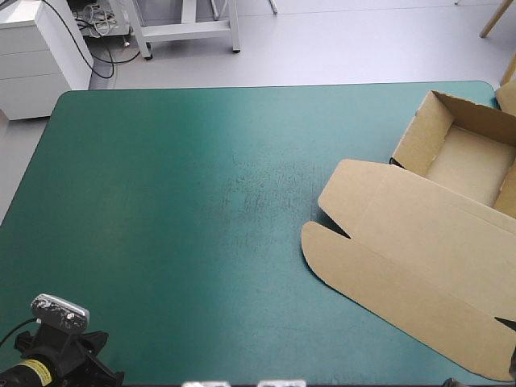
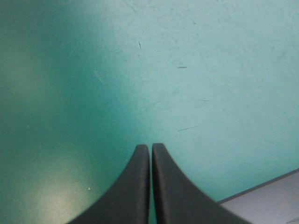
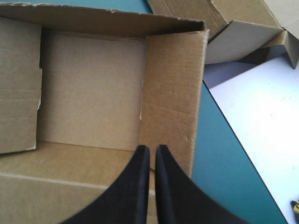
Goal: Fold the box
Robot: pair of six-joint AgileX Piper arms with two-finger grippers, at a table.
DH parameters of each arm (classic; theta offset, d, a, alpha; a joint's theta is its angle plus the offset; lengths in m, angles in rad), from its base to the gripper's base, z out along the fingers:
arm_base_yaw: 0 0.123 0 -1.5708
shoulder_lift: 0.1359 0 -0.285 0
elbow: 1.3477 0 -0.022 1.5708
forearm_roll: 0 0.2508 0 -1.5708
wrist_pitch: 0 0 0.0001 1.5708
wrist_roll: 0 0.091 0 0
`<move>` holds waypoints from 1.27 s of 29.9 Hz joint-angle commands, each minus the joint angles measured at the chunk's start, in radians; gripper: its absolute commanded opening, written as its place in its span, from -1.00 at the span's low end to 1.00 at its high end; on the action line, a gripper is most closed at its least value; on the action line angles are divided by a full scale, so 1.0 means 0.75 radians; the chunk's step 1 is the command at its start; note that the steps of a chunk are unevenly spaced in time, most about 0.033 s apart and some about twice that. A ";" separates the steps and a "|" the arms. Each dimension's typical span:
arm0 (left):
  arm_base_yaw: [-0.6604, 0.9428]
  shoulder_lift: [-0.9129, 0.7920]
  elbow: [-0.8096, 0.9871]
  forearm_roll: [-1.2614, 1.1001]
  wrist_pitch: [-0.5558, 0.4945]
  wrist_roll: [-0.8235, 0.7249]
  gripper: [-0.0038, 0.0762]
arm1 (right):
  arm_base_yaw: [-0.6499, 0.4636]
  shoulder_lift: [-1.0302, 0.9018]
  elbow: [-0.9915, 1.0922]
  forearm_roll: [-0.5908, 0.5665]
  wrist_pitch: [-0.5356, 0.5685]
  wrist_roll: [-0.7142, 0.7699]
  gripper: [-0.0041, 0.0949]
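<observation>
Teal-green cover (image 1: 161, 201), spare brown board (image 3: 196, 10) at its edge.

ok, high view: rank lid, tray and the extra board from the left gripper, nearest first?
1. Lid: flat, right of centre, nearest the left gripper.
2. Tray: beyond it, far right.
3. Extra board: far-right corner, farthest.

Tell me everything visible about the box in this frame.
The box is brown corrugated board, folded into an open tray with raised walls. Its lid lies flat on the teal-green cover toward the table's near edge, end flaps spread. It sits at the table's right side, by the far corner. The right gripper, shut, is above it, aimed into the tray; contact cannot be told.
</observation>
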 commanded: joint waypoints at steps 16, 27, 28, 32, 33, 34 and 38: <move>-0.007 0.015 -0.035 -0.013 -0.064 -0.010 -0.92 | 0.387 -1.067 0.857 0.032 -0.050 -0.050 -0.92; -0.007 0.015 -0.035 -0.017 -0.064 -0.010 -0.92 | 0.575 -1.485 1.294 0.006 -0.075 -0.034 -0.92; -0.007 0.015 -0.035 -0.017 -0.064 -0.010 -0.92 | 0.581 -1.520 1.322 0.006 -0.075 -0.034 -0.92; -0.007 0.015 -0.035 -0.017 -0.064 -0.010 -0.92 | 0.614 -1.618 1.422 0.006 -0.075 -0.034 -0.92; -0.007 0.015 -0.035 -0.017 -0.064 -0.010 -0.92 | 0.620 -1.646 1.440 0.006 -0.075 -0.034 -0.92; -0.007 0.015 -0.035 -0.017 -0.064 -0.010 -0.92 | 0.620 -1.672 1.464 0.009 -0.075 -0.034 -0.92; -0.007 0.015 -0.035 -0.017 -0.064 -0.010 -0.92 | 0.617 -1.761 1.530 0.005 -0.099 -0.034 -0.92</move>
